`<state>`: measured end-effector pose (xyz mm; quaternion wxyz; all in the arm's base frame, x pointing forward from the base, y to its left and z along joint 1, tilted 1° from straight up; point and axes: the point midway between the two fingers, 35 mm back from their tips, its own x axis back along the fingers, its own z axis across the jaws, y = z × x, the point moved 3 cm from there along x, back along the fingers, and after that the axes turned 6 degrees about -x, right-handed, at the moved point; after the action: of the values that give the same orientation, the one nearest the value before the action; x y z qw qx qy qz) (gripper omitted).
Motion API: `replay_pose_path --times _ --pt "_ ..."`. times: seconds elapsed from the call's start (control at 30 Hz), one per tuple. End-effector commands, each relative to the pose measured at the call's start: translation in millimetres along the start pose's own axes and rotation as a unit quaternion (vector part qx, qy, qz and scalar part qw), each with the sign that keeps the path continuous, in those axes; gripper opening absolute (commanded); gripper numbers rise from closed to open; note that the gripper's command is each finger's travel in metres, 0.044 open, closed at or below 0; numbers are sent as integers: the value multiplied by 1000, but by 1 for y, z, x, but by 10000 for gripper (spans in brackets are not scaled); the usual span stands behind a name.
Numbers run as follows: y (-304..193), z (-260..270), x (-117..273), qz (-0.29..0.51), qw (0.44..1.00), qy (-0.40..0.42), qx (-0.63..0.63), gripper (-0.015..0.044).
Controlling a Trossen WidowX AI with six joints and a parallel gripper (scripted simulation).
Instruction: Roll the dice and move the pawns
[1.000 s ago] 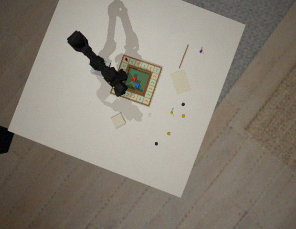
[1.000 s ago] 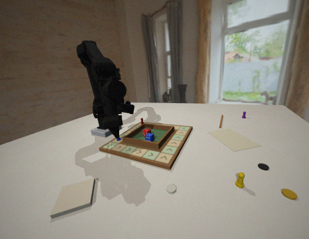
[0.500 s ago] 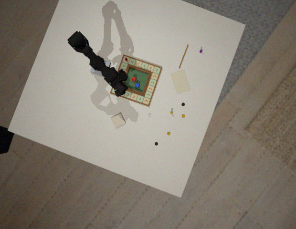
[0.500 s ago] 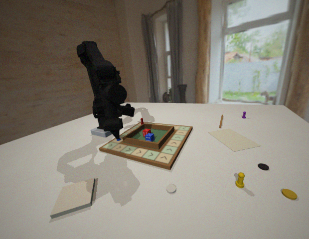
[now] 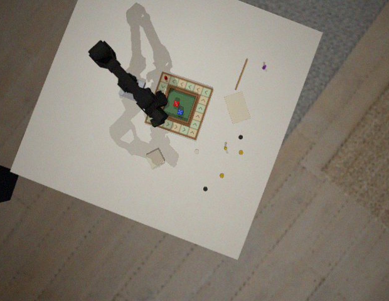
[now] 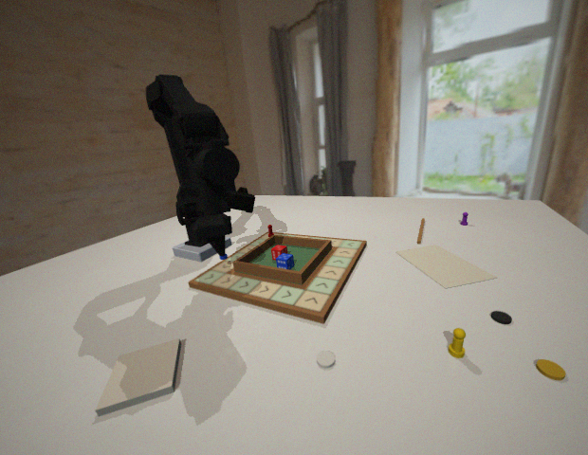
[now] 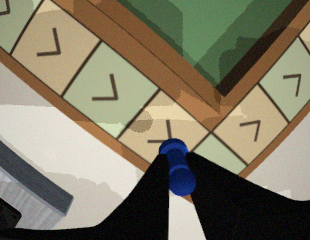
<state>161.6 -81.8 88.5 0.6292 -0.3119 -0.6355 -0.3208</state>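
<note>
My gripper point(image 6: 219, 248) point(image 7: 175, 161) is shut on the blue pawn point(image 6: 223, 257) point(image 7: 181, 181), holding it slightly above the board point(image 5: 204, 113) point(image 6: 255, 300) point(image 7: 100, 137), over a beige tile near the corner. From above, the arm hides the pawn and that board corner. The red pawn point(image 5: 165, 78) point(image 6: 270, 230) stands on another corner tile. The red die point(image 5: 176, 103) point(image 6: 279, 252) and blue die point(image 5: 180, 111) point(image 6: 284, 261) rest in the green-floored tray point(image 5: 193, 108) point(image 6: 267, 274) point(image 7: 145, 55). The blue die shows several pips on top; the red die's top number is unclear.
A beige square block point(image 5: 155, 158) point(image 6: 142, 370) lies near the board. Beyond are a white disc point(image 5: 196, 151) point(image 6: 326, 358), yellow pawn point(image 5: 225, 148) point(image 6: 457, 342), paper sheet point(image 5: 236, 107) point(image 6: 446, 264), brown stick point(image 5: 241, 74) point(image 6: 420, 230), purple pawn point(image 5: 264, 66) point(image 6: 464, 218), and several black and yellow discs.
</note>
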Motion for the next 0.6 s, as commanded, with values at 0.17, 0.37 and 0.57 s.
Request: replay_pose_path --times 0.17,0.37,0.57 --pt "1 -5 44 -5 1000 -6 2 0" --pt "-1 -3 73 -5 1000 -6 2 0" --pt "-5 2 101 -5 1000 -6 2 0"
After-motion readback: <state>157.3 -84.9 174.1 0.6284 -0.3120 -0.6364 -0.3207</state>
